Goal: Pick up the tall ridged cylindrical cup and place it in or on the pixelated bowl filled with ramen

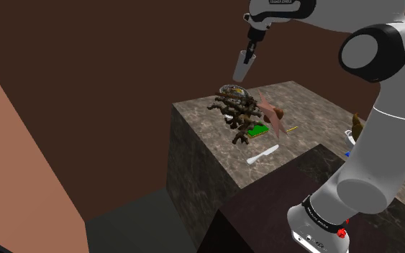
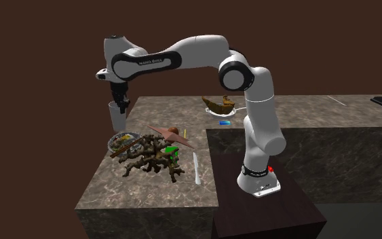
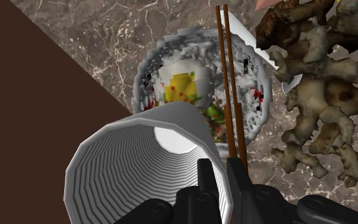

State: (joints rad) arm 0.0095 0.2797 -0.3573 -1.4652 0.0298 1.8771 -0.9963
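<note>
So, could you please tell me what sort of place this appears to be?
Probably a kitchen or dining corner of a simulated house: a dark marbled stone counter carries a white pixelated bowl of ramen with brown chopsticks and a white flat utensil, with plain brown walls behind.

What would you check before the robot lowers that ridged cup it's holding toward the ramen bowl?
1. Grip: the fingers pinch the cup by its wall: ok.
2. Cup hangs off the table: ok.
3. Cup over the bowl: roughly above it; exact centring: cannot tell.
4. Bowl's top free: not ok, chopsticks lie across it.
5. Room around the bowl: cannot tell, a gnarled brown piece crowds one side.
</note>
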